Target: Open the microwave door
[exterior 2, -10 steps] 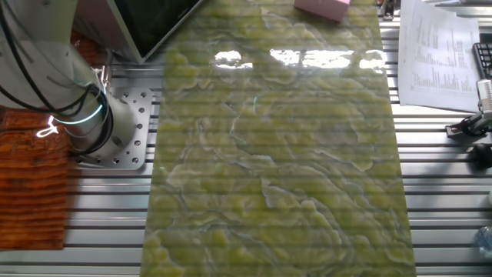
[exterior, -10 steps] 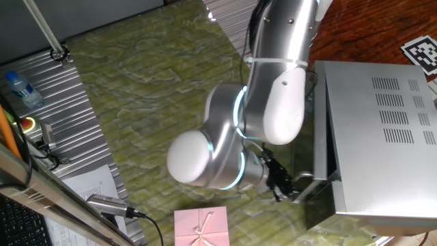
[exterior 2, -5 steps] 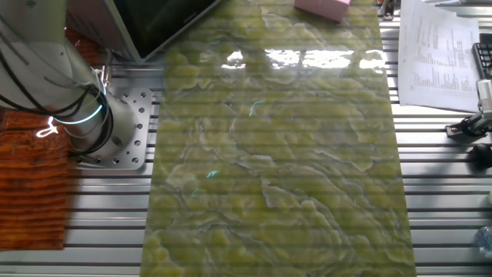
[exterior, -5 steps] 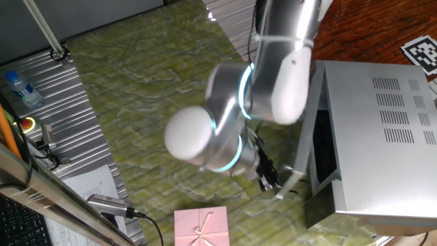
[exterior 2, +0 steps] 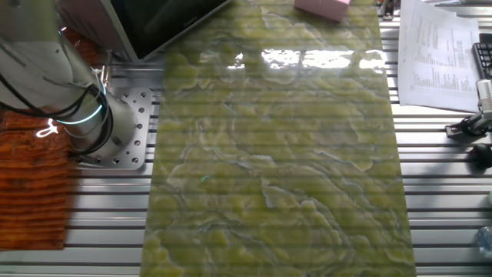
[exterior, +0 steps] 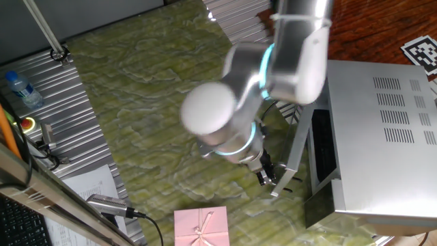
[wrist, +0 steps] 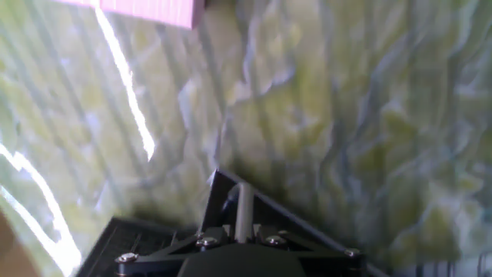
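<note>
One fixed view showed the microwave (exterior: 382, 137) standing at the right edge of the green marbled worktop (exterior: 150, 89), its vented top panel facing up. The microwave door (exterior: 296, 152) stood partly swung out from the front of the box, with a dark gap of the cavity showing between door and body. The arm's (exterior: 273, 75) large white elbow joint hung over the middle of the worktop, with a lit cyan ring around it. The gripper (exterior: 271, 179) sat at the lower, free edge of the door, its black fingers touching the door there; whether they were clamped on the handle or only hooked against it could not be told. A pink gift box (exterior: 200, 227) lay at the near edge of the worktop, just below the gripper. A water bottle (exterior: 20, 89) lay on the slatted metal beyond the worktop's left edge, with a red button (exterior: 28, 124) near it.

The other fixed view showed the arm's base (exterior 2: 84, 115) bolted beside the worktop's left edge, the door's dark glass (exterior 2: 157, 19) at the top left corner, and the pink box at the top edge.

The hand view showed a black fingertip (wrist: 243, 208) well above the worktop, the pink box at the top left.
</note>
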`<state>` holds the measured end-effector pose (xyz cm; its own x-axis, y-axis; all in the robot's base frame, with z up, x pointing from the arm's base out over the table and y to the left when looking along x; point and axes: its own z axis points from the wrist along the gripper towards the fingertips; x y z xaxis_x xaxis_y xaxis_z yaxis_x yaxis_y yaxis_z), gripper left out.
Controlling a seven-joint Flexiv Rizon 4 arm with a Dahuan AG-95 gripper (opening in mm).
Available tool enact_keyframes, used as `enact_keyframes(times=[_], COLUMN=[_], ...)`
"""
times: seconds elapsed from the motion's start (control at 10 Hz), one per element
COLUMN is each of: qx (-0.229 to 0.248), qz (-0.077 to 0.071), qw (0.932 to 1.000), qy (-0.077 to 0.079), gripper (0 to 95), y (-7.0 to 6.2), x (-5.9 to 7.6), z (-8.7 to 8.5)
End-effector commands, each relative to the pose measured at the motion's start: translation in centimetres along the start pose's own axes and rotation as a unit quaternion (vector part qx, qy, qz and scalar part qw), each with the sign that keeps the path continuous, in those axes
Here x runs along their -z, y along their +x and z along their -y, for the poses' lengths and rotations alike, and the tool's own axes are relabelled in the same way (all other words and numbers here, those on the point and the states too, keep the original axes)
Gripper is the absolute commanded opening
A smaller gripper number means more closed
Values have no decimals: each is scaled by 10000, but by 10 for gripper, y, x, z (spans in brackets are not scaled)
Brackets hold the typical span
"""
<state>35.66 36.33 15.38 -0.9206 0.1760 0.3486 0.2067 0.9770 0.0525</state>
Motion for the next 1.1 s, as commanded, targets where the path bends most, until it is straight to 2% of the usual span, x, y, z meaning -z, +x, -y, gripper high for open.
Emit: enact_keyframes(times=[0.1,0.2,0.4,0.5,0.6,0.7,0.8,1.0,1.1], qx=[502,580,625,561,407,315,314,212,152], qz=[-205,-147,-75,183,441,676,767,992,1107], qw=[9972,9970,9968,9975,9978,9969,9961,9948,9937], qy=[510,485,484,387,293,265,289,127,96], gripper=[570,760,760,760,760,760,760,760,760], y=[1,1,2,2,0,-1,0,2,2], x=[24,30,39,51,55,55,55,57,57], z=[23,30,37,39,34,31,33,37,37])
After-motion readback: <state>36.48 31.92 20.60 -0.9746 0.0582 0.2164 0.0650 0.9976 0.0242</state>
